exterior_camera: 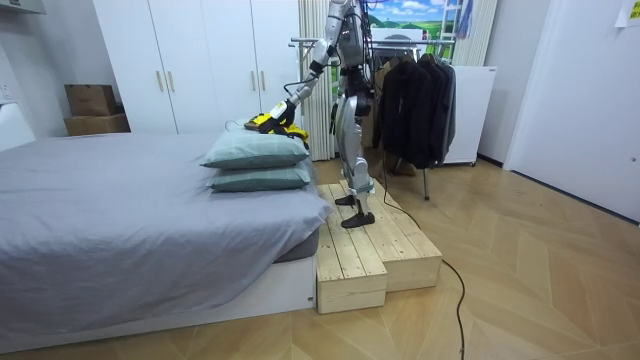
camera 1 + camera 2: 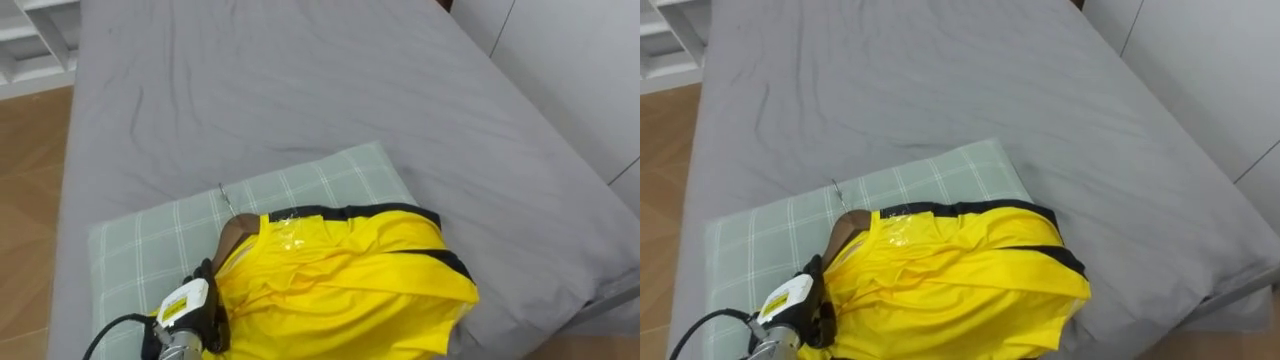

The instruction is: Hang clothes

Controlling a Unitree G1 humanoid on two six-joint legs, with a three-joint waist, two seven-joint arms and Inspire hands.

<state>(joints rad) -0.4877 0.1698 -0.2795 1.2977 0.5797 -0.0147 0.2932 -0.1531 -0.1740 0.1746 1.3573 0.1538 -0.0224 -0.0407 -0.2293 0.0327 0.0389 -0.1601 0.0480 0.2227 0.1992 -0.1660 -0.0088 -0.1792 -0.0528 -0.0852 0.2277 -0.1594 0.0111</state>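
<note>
A yellow shirt (image 2: 340, 270) with black trim lies on a green checked pillow (image 2: 140, 240) at the near end of the bed. A thin wire hanger hook (image 2: 224, 197) sticks out at its collar. My left hand (image 2: 203, 300) comes in from the lower left, its fingers open at the shirt's collar edge. In the room view I stand on a wooden platform (image 1: 370, 245) beside the bed, one arm stretched out to the shirt (image 1: 272, 122) on the two stacked pillows (image 1: 255, 150).
The grey bed (image 2: 300, 90) spreads out beyond the pillow. A clothes rack (image 1: 415, 95) with dark garments stands behind me. White wardrobes (image 1: 200, 60) line the wall, and a white shelf (image 2: 30, 40) stands at the bed's far left corner.
</note>
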